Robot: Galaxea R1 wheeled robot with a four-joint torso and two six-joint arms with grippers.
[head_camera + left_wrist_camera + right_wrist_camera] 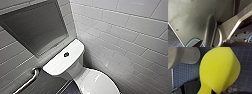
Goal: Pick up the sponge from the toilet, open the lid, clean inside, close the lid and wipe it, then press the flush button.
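One sponge (219, 69), bright yellow, is bulging out of the right hand (209, 92), which is clamping on its pinched end above the blue mosaic floor (184, 74) beside the toilet (189, 55). Its lid (97, 83) is lying shut in front of the tank's flush button (66, 54). A grab bar (28, 81) is running along the wall beside the tank.

toilet (75, 68): white ceramic, high gloss. lid (100, 83): smooth white plastic, glossy, glare spots on it. wall tiles (120, 30): glazed, reflective. recessed panel (35, 27): grey, matt, brushed-metal look. grab bar (28, 81): polished metal. sponge (218, 69): yellow foam, matt, fine-grained. floor mosaic (184, 73): dark blue tile, slight sheen.
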